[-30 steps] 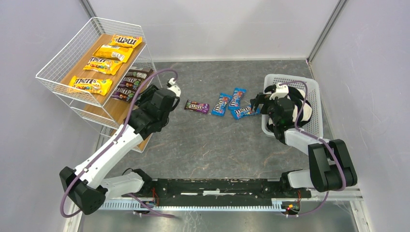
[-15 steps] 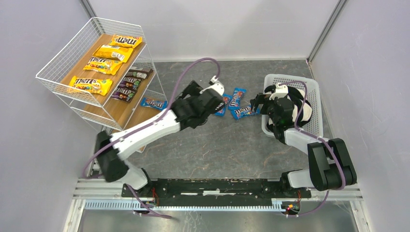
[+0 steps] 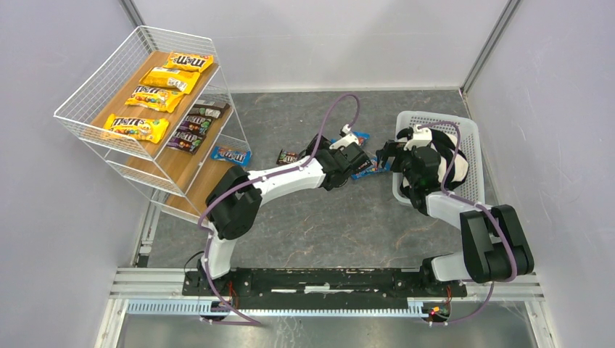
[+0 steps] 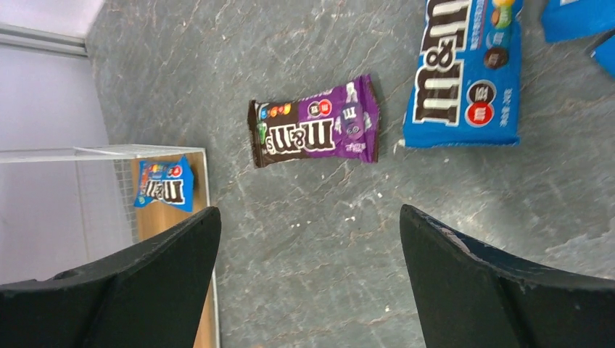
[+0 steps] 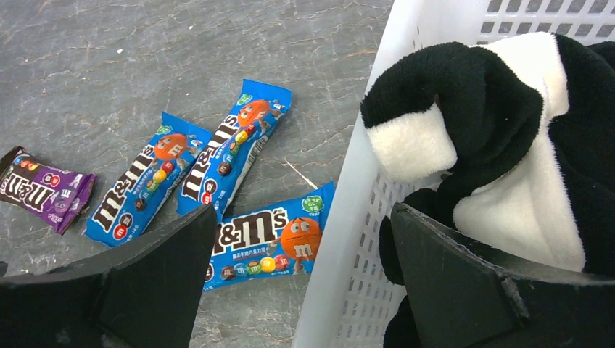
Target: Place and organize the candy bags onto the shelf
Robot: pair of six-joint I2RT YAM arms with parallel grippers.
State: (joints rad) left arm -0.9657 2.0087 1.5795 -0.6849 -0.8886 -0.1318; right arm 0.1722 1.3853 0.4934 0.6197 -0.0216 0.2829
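Note:
The shelf (image 3: 87, 116) stands at the far left. Its top board holds several yellow candy bags (image 3: 135, 127), its middle board dark ones (image 3: 190, 129), and its lowest board one blue bag (image 3: 230, 154), also in the left wrist view (image 4: 164, 183). On the table lie a purple bag (image 4: 313, 133) and three blue bags (image 5: 138, 181) (image 5: 232, 148) (image 5: 268, 235). My left gripper (image 4: 308, 210) is open and empty, hovering above the table just short of the purple bag; it shows from above (image 3: 353, 156). My right gripper (image 5: 303, 209) is open and empty, straddling the basket's left wall.
A white lattice basket (image 5: 362, 217) at the right holds a black-and-white plush cloth (image 5: 500, 145). The nearest blue bag lies against the basket's wall. Grey walls enclose the table on three sides.
My left arm has swung right from the shelf to the loose bags in the middle, uncovering the blue bag on the lowest board. The right arm has not moved.

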